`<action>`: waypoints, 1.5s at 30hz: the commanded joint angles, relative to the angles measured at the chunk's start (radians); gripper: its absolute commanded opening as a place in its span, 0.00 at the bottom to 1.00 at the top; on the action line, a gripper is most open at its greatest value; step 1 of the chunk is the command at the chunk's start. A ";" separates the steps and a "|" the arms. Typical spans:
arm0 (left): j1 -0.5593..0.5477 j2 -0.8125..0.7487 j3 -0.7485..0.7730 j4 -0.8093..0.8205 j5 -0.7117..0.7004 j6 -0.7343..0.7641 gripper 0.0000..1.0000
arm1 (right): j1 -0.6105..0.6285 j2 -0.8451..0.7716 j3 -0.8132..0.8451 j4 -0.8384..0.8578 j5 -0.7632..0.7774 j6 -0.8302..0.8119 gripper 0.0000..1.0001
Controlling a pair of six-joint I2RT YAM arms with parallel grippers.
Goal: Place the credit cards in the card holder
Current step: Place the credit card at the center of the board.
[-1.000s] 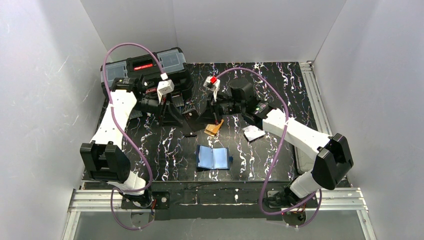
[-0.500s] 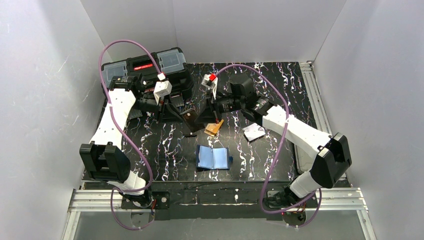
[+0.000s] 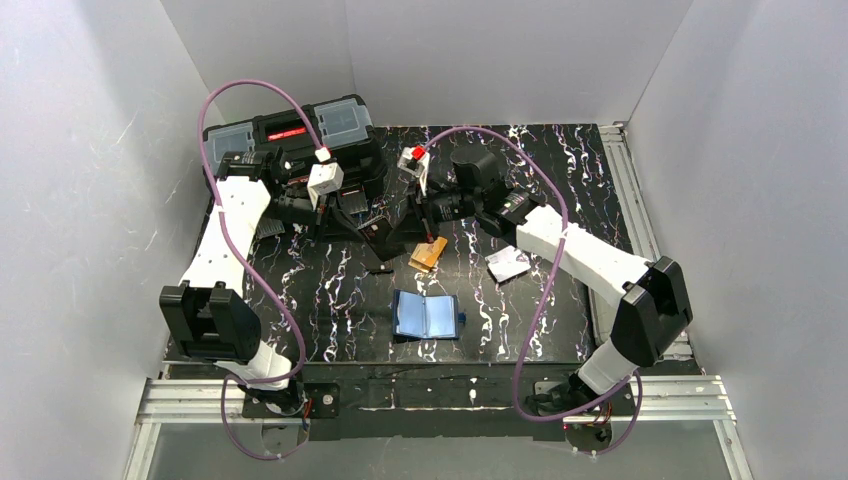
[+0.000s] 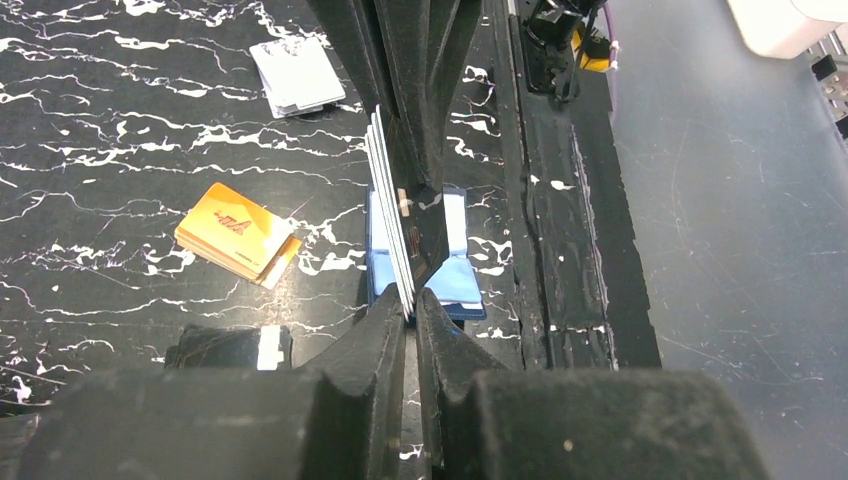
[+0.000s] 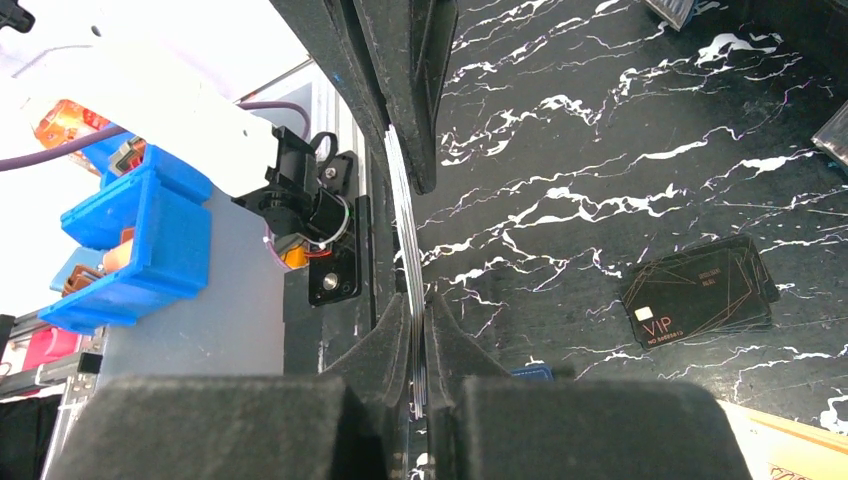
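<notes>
Held credit cards (image 4: 386, 200), edge-on in the left gripper (image 4: 410, 300), mask the middle of the card holder (image 4: 458, 280) near the table's (image 4: 120, 130) front edge. The right wrist view's bottom edge crops an orange card (image 5: 790, 445). From above, the held cards show as a dark shape between the grippers.

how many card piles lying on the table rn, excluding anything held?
3: orange pile in the middle, whitish pile to its right, black pile to its left. Cards under the top ones are hidden.

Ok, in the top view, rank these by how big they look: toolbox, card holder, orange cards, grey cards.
1. black toolbox
2. card holder, lying open
3. orange cards and grey cards: these look about alike, so I won't rank them.
</notes>
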 commanded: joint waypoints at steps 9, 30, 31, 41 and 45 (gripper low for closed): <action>-0.005 0.037 0.081 -0.185 0.039 0.038 0.08 | 0.001 0.078 0.070 -0.074 0.060 -0.045 0.08; -0.006 0.024 0.068 -0.185 0.061 -0.009 0.41 | 0.000 0.044 0.064 -0.044 0.163 -0.036 0.01; -0.006 0.024 0.063 -0.185 0.061 -0.007 0.41 | 0.001 0.043 0.063 -0.038 0.160 -0.032 0.01; -0.010 0.007 0.042 -0.185 0.067 -0.005 0.36 | -0.058 0.021 0.023 0.122 0.107 0.129 0.01; -0.011 0.002 0.033 -0.186 0.073 -0.007 0.32 | -0.080 0.016 -0.002 0.181 0.115 0.174 0.01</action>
